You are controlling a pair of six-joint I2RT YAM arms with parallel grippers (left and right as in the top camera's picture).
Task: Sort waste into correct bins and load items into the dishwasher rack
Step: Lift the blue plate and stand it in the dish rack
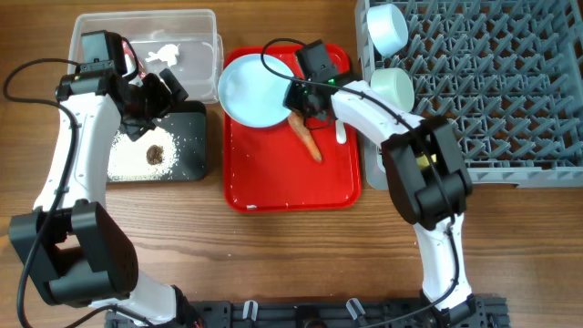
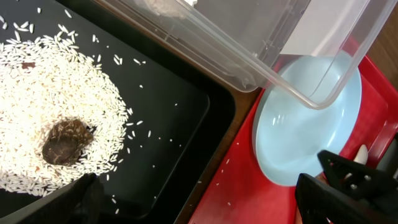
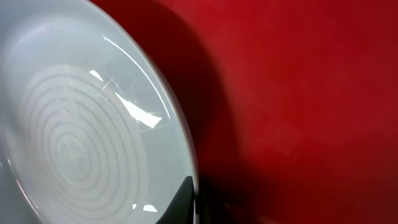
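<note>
The light-blue plate point(image 1: 253, 87) lies at the back left of the red tray point(image 1: 291, 187). My right gripper point(image 1: 307, 95) sits at its right rim. In the right wrist view one finger rests inside the plate point(image 3: 74, 137) at the rim, and the gripper point(image 3: 196, 200) looks shut on it. An orange carrot point(image 1: 306, 138) and a white spoon point(image 1: 341, 133) lie on the tray. My left gripper point(image 1: 153, 105) is open and empty over the black bin point(image 1: 193, 123), which holds rice point(image 2: 56, 81) and a brown clump point(image 2: 62, 142). The left gripper's fingers point(image 2: 205, 202) are wide apart.
The clear bin point(image 1: 205, 27) at the back left holds white tissue point(image 1: 164, 55); something red point(image 1: 137, 62) shows beside my left wrist. The grey rack point(image 1: 492, 82) at right holds a pale bowl point(image 1: 387, 27) and a mint-green bowl point(image 1: 393, 87). Rice grains dot the tray.
</note>
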